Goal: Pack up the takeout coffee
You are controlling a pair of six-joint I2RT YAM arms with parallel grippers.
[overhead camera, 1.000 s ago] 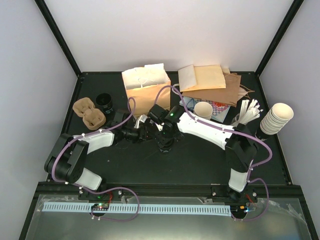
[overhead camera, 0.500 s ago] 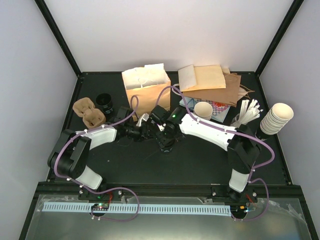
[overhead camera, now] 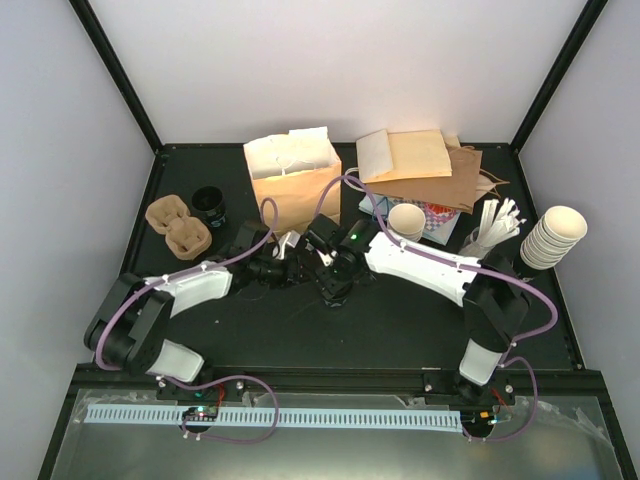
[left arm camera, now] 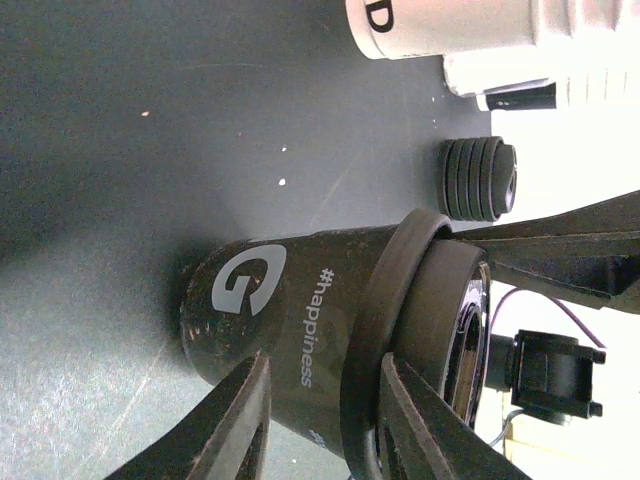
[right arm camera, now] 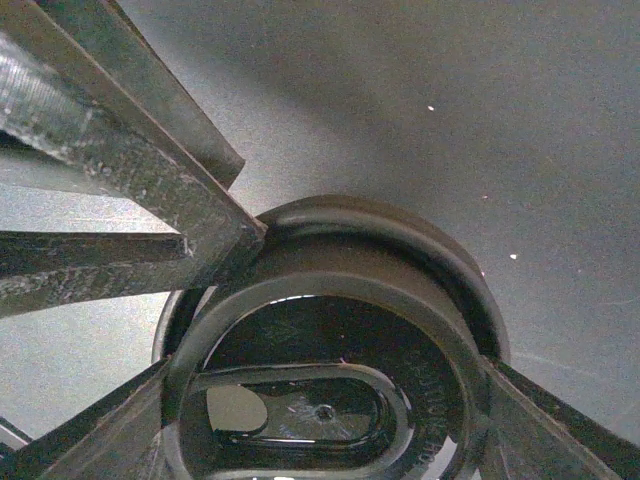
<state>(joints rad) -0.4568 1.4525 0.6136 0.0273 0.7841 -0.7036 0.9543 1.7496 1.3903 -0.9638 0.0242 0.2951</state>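
The takeout coffee (left arm camera: 300,330) is a black cup printed "#happiness" with a black lid (right arm camera: 330,330). It stands on the dark table in the middle of the top view (overhead camera: 334,291). My right gripper (right arm camera: 325,400) comes down over it (overhead camera: 336,272), and its fingers (right arm camera: 560,430) press the lid's rim from both sides. My left gripper (left arm camera: 320,420) reaches in from the left (overhead camera: 298,268). Its jaws stand a little apart, one above the other against the cup's side, and the upper finger (left arm camera: 425,425) is tucked against the lid's rim.
An open brown paper bag (overhead camera: 295,185) stands just behind the cup. At the left lie pulp cup trays (overhead camera: 178,225) and a lidless black cup (overhead camera: 208,205). Flat bags (overhead camera: 420,160), a cream cup (overhead camera: 407,220) and stacked cream cups (overhead camera: 553,238) are at the right.
My left arm has swung its elbow outward and kept its fingers at the cup. The right arm has shifted slightly to the right. The cup has stayed in place.
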